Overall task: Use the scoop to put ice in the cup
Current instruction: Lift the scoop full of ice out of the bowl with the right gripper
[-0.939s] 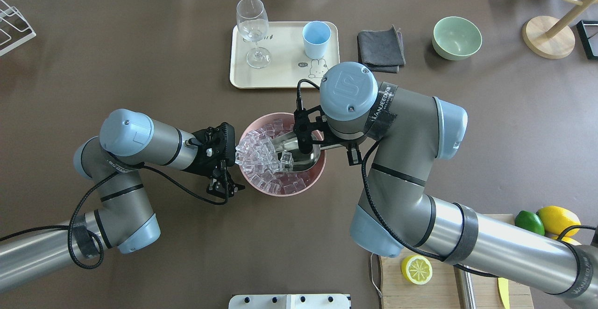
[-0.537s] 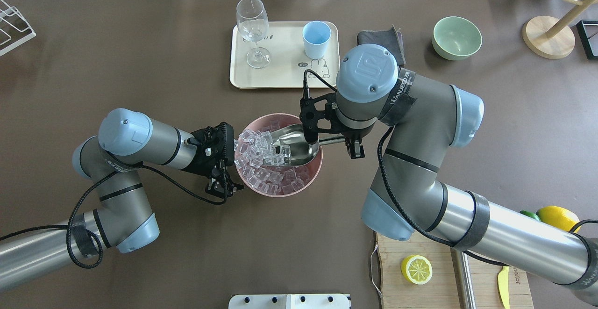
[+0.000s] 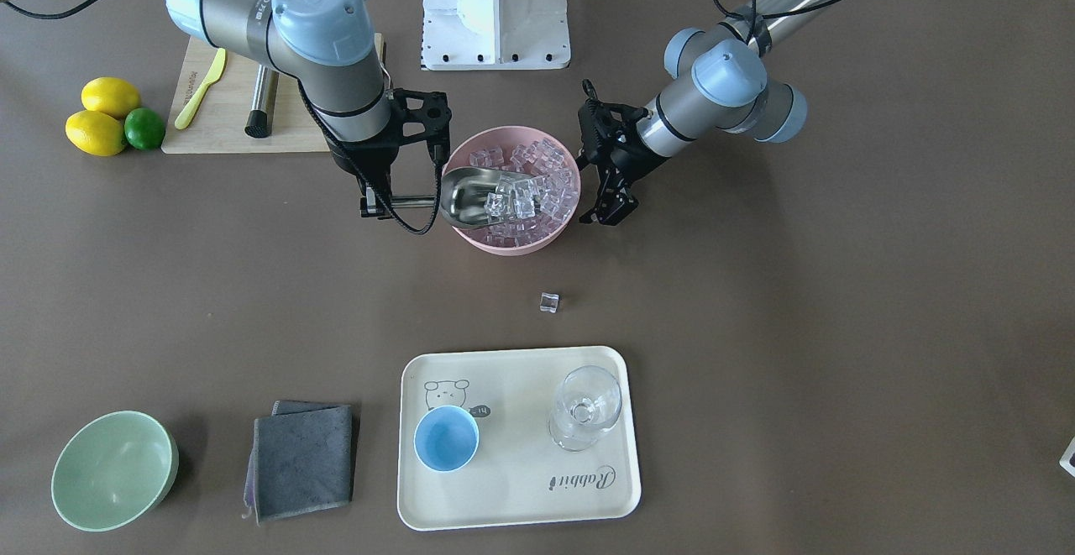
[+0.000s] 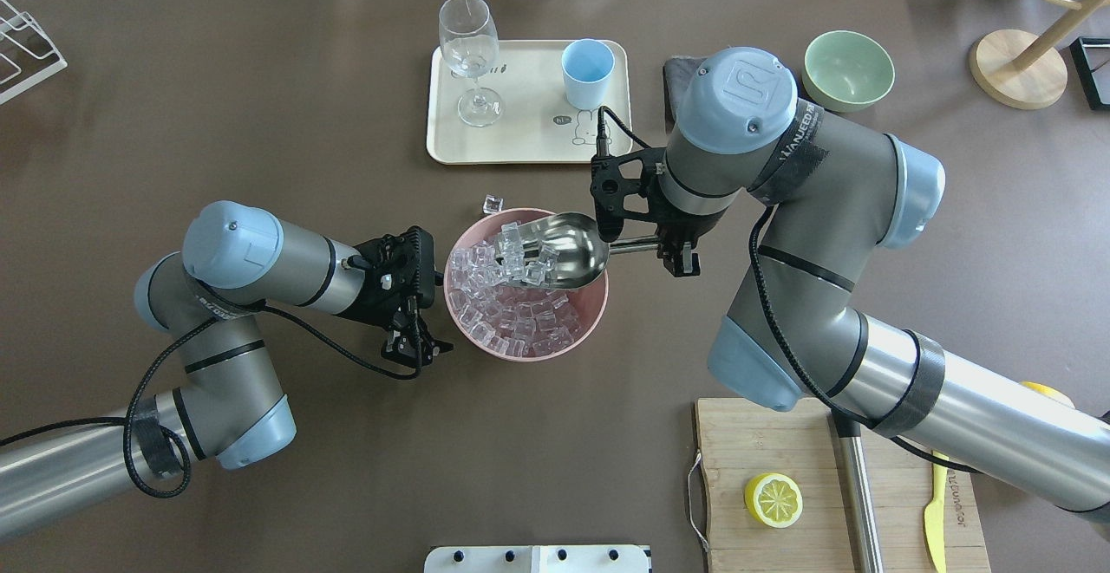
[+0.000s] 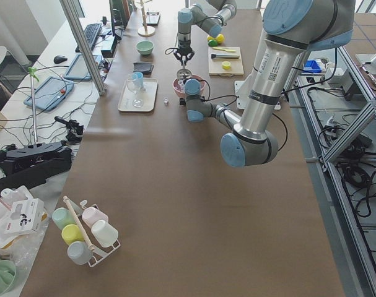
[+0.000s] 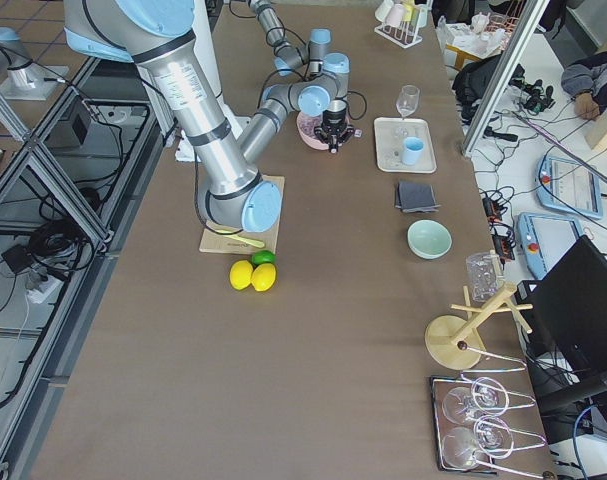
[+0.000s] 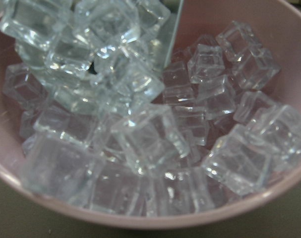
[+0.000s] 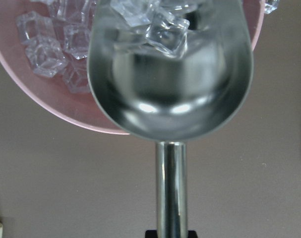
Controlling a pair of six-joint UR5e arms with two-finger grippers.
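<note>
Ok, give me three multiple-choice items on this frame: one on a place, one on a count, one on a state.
1. Where does the stray ice cube lie?
A) on the table, between the pink bowl and the tray
B) on the tray
C) inside the pink bowl

2. How many things stand on the tray?
A) one
B) two
C) four

3. The scoop in the right gripper is:
A) empty
B) lying on the table
C) holding some ice over the pink bowl's rim

Answers:
1. A: the front view shows the cube on bare table, short of the tray.
2. B: only the cup and the stemmed glass stand there.
3. C: the right wrist view shows cubes in the trough above the rim.
</note>
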